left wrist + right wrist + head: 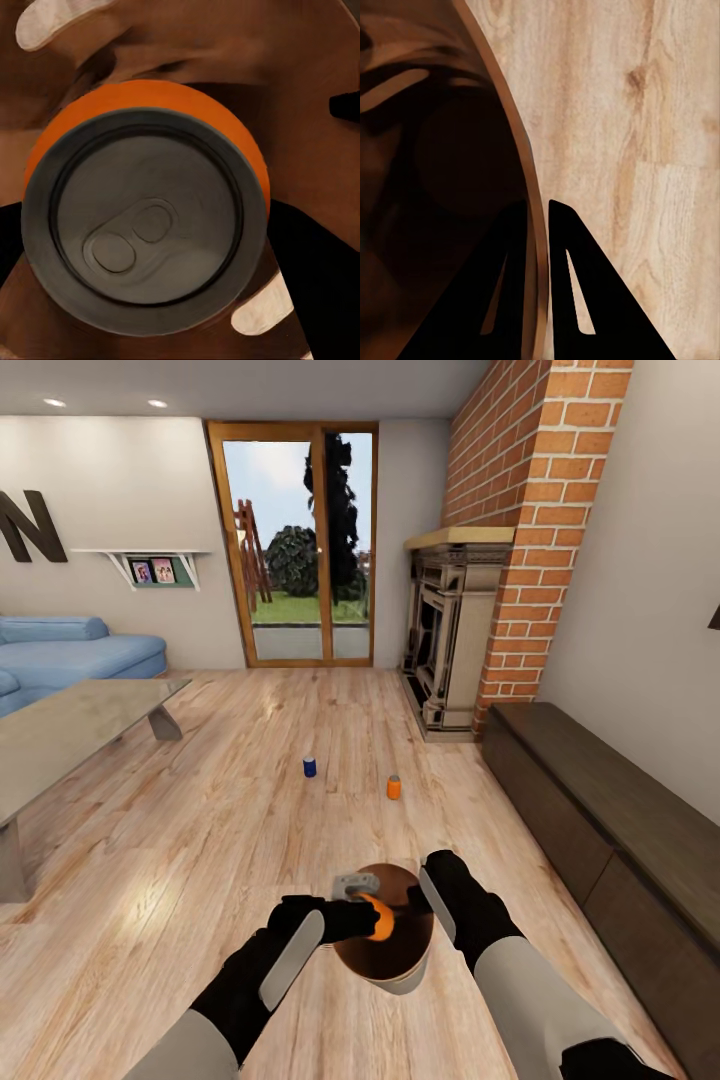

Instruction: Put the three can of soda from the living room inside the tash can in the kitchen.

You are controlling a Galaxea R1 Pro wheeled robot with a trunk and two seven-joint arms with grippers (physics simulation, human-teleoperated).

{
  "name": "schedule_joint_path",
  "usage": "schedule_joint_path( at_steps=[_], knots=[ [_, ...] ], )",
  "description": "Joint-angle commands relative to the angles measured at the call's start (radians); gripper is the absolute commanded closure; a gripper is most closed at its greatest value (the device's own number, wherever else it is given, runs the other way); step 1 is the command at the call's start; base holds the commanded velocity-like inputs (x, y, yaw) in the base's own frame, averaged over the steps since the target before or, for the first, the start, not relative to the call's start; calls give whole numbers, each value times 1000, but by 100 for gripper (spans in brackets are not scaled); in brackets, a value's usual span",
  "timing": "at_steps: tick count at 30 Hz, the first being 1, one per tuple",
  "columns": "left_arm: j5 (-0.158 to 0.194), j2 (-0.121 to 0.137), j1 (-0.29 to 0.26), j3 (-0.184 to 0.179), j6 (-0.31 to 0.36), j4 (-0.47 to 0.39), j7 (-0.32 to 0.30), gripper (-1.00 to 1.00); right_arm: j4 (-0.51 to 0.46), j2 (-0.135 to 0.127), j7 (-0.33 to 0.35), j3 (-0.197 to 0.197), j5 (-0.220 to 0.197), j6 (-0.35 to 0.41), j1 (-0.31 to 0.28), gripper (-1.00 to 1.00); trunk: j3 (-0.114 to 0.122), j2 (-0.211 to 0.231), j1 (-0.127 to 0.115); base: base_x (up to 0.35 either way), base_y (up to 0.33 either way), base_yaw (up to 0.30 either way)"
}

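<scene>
My left gripper [362, 916] is shut on an orange soda can [380, 918], held just over the mouth of the trash can [402, 984]. In the left wrist view the can's silver top [146, 217] faces the camera, with the bin's glossy brown inside behind it. My right gripper [428, 898] is shut on the bin's rim [537, 187], one finger inside and one outside the wall. The bin is off the floor, tilted toward me. On the planks farther ahead stand a dark blue can [309, 766] and a second orange can [394, 787].
A glass coffee table [70, 720] and a light blue sofa [70, 652] are at the left. The brick fireplace [450, 645] and a long dark wood cabinet [620, 830] line the right wall. Wood-framed glass doors [300, 550] stand at the back.
</scene>
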Motion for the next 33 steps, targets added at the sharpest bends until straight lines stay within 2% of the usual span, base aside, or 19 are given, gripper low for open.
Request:
schedule_joint_path(
  at_steps=[1,6,13,14,20,33],
  knots=[
    [2,0,-8,0,-8,13,1,100,0,0,4,0,-7,-1,0,100,0,0,0,0,0,0],
    [1,-4,-41,-17,-43,71,3,100,0,0,4,0,-15,-1,0,100,0,0,0,0,0,0],
    [1,-12,-57,-37,-79,133,4,100,0,0,4,5,-35,-1,0,100,0,0,0,0,0,0],
    [1,-13,-60,-38,-81,140,4,-100,0,0,4,5,-36,-1,0,100,0,0,0,0,0,0],
    [1,-18,-71,-41,-91,173,4,-100,0,0,4,6,-39,0,0,100,0,0,0,0,0,0],
    [0,-17,-73,-43,-92,172,1,-100,0,0,4,8,-40,0,0,100,0,0,0,0,0,0]
  ],
)
